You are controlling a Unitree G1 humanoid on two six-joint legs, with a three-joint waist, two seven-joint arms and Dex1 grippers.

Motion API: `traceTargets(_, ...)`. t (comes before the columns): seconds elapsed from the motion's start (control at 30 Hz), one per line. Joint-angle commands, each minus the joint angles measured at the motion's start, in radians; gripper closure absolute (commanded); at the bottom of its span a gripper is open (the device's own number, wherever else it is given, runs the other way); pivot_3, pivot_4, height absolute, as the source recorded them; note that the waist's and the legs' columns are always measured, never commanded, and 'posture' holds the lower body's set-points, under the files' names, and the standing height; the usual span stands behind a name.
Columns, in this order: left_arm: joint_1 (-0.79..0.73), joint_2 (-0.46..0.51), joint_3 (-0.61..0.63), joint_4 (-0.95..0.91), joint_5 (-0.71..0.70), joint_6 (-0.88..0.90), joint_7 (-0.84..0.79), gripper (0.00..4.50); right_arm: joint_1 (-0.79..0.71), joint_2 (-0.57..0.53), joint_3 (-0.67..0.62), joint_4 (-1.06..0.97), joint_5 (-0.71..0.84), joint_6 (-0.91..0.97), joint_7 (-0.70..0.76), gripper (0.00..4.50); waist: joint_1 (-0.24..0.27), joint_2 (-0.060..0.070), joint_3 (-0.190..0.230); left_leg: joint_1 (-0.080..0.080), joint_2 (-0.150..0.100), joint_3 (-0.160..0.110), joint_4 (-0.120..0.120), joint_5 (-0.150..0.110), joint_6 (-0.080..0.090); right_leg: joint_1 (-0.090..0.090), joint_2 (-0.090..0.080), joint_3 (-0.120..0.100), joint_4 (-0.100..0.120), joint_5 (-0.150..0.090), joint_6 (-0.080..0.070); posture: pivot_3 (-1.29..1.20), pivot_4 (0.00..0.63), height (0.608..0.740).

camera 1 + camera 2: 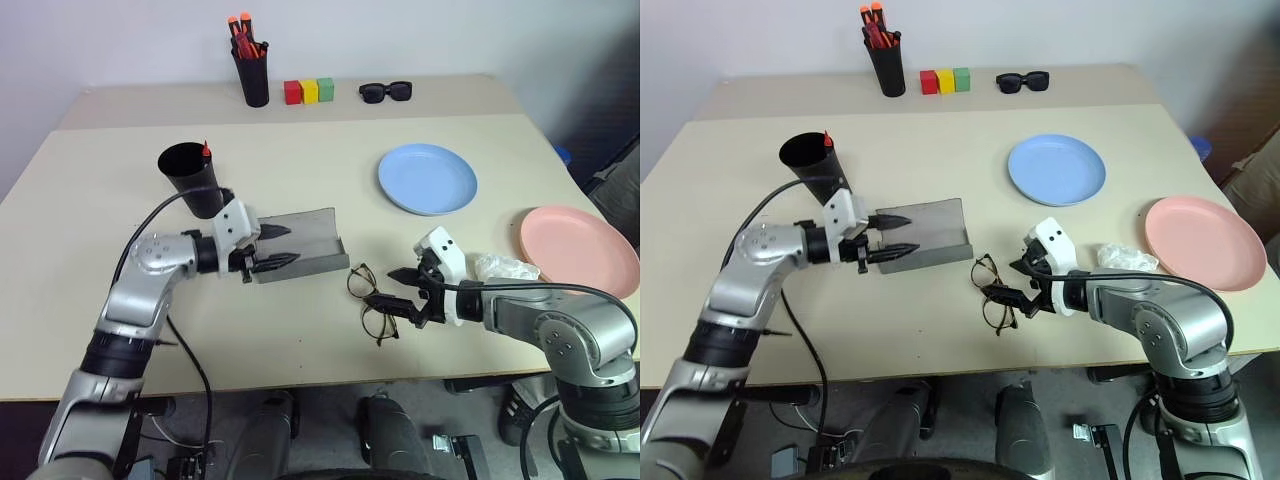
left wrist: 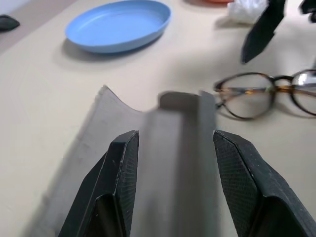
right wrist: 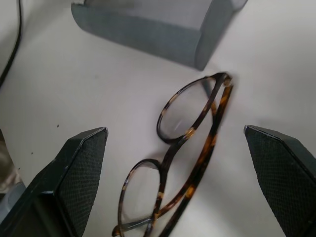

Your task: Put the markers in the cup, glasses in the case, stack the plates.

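Note:
The black cup point(image 1: 190, 178) stands at the left with the red tip of a marker point(image 1: 206, 150) sticking up at its rim. Just in front of it lies the grey case point(image 1: 305, 240), lid open. My left gripper point(image 1: 292, 245) is at the case's left end, open, its fingers point(image 2: 121, 182) on either side of a case wall. The glasses point(image 1: 365, 298) lie folded on the table to the right of the case. My right gripper point(image 1: 390, 287) hovers over them, wide open, with the frame point(image 3: 190, 133) between its fingers. The blue plate point(image 1: 427, 178) and pink plate point(image 1: 580, 250) lie apart at the right.
At the back edge stand a black pen holder point(image 1: 252, 75) with orange-capped pens, three coloured blocks point(image 1: 308, 92) and black sunglasses point(image 1: 386, 91). A crumpled white scrap point(image 1: 505, 267) lies beside the pink plate. The pink plate sits close to the table's right edge.

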Motion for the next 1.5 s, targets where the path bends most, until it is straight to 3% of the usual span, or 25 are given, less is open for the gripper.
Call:
traceTargets(0.03,0.113,0.027,0.064,-0.128,-0.054,-0.014,0.013,2.09,-0.024,0.029,-0.040,0.007,0.035,0.044,-0.028,0.00,0.000,0.000,0.000,0.000,0.000,0.000,0.000,0.000,0.000,0.000,0.000,0.000,0.000,-0.001,-0.001,0.00,0.150,0.740)
traceTargets(0.1,0.179,0.041,0.069,-0.175,-0.058,-0.034,0.011,2.09,-0.030,0.033,-0.043,0.021,0.041,0.061,-0.034,0.00,0.003,0.000,0.000,0.000,0.000,0.000,0.000,0.000,0.000,0.000,0.000,0.000,0.000,-0.001,-0.002,0.00,0.150,0.740)
traceTargets(0.2,0.239,0.048,0.073,-0.216,-0.060,-0.036,0.026,2.03,-0.027,0.021,-0.028,0.035,0.033,0.063,-0.029,0.86,0.006,0.000,0.000,0.000,0.000,0.001,0.000,0.000,0.000,0.001,0.000,0.000,-0.001,-0.001,-0.003,0.00,0.150,0.740)
traceTargets(0.43,0.272,0.041,0.075,-0.229,-0.053,-0.042,0.076,2.03,-0.023,0.002,-0.012,0.044,0.032,0.071,-0.020,4.35,0.002,0.001,-0.001,0.000,0.000,0.001,0.000,0.000,0.000,0.000,0.000,0.000,-0.001,-0.002,-0.003,0.00,0.150,0.740)
traceTargets(0.47,0.275,0.040,0.073,-0.226,-0.050,-0.048,0.079,2.03,-0.022,-0.004,-0.011,0.041,0.035,0.074,-0.015,4.47,0.002,0.001,-0.001,0.000,0.000,0.001,0.000,0.000,0.000,0.000,0.000,0.000,-0.001,-0.002,-0.003,0.00,0.150,0.740)
traceTargets(0.8,0.287,0.033,0.084,-0.200,-0.054,-0.070,0.116,2.03,-0.030,-0.078,0.017,0.002,0.016,0.009,0.020,4.47,0.005,0.001,-0.001,0.000,0.000,0.002,0.000,0.000,0.000,0.001,-0.001,0.000,-0.002,-0.002,-0.003,0.00,0.150,0.740)
traceTargets(0.9,0.305,0.035,0.119,-0.199,-0.066,-0.059,0.143,2.03,-0.082,-0.115,0.023,-0.035,0.025,-0.032,0.059,4.47,0.002,0.002,-0.001,0.000,0.000,0.001,0.000,0.000,0.000,0.000,-0.001,0.000,-0.002,-0.002,-0.003,0.00,0.150,0.740)
traceTargets(1.0,0.344,0.046,0.175,-0.189,-0.073,-0.054,0.171,2.03,-0.226,-0.144,0.097,-0.032,-0.019,-0.119,0.118,4.47,-0.007,0.003,-0.001,0.000,0.001,0.002,-0.001,-0.001,0.000,-0.001,0.000,0.000,-0.002,-0.002,-0.003,0.00,0.150,0.740)
traceTargets(1.3,0.378,0.058,0.225,-0.146,-0.068,-0.083,0.200,2.03,-0.617,-0.005,0.412,0.403,-0.310,-0.472,0.318,4.47,-0.001,0.002,-0.001,-0.001,0.000,0.002,-0.002,-0.001,0.000,-0.001,0.000,0.000,-0.003,-0.002,-0.005,0.00,0.150,0.740)
traceTargets(1.5,0.419,0.045,0.243,-0.132,-0.062,-0.126,0.214,2.03,-0.742,0.146,0.544,0.756,-0.456,-0.693,0.499,4.47,-0.009,0.003,-0.001,0.000,-0.001,0.002,-0.003,0.000,0.000,-0.002,0.001,0.000,-0.002,-0.002,-0.003,0.00,0.150,0.740)
